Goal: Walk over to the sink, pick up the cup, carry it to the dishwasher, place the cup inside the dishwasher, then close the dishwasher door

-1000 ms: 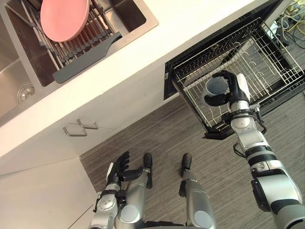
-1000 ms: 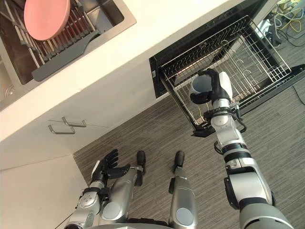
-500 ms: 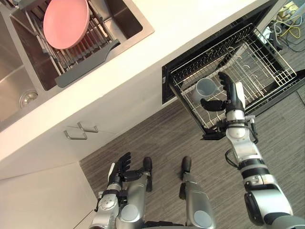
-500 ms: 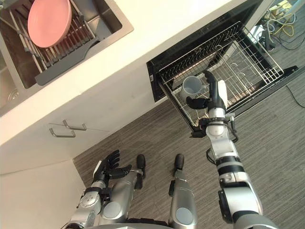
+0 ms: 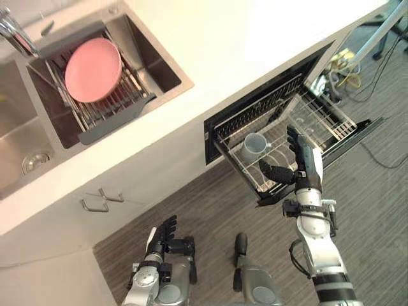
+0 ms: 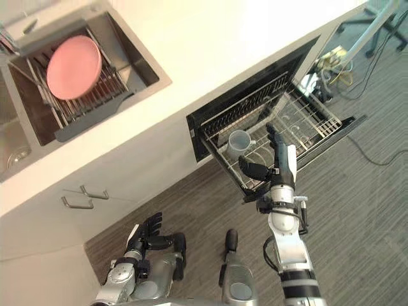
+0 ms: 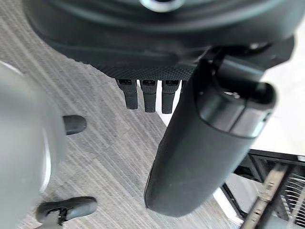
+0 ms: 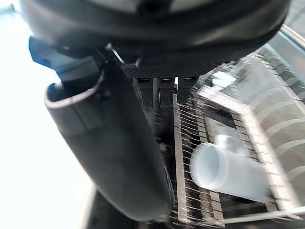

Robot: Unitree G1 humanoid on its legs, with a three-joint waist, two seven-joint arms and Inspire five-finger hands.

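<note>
Left eye view, looking down from the head: a white counter (image 5: 242,44) runs across the scene, with a steel sink (image 5: 159,70) set into it. A pink plate (image 5: 93,69) stands in a drying rack (image 5: 115,111) inside the sink. Below the counter edge the dishwasher door (image 5: 360,131) hangs open and a wire basket (image 5: 319,124) is pulled out over it. A pale cup (image 5: 255,146) rests in the near corner of the basket. The right arm rises from the lower right. The right hand (image 5: 301,167) is just beside the cup, apart from it, with fingers straight and pointing up, thumb spread toward the cup, and nothing in its grasp. The left hand (image 5: 162,233) hangs low over the grey wood floor (image 5: 210,210), with fingers spread and straight and nothing in it.

Right eye view: the same scene. The cup sits in the basket's front corner, and the right hand's thumb reaches out below it without touching.

Left wrist view: the left hand's fingers extend straight beside its thick dark thumb. Beyond them lies the floor, and nothing is between the fingers and thumb.

Right wrist view: the right hand's fingers are straight and its thumb is held wide. Past them the cup stands upright on the basket wires, clear of the hand.
</note>
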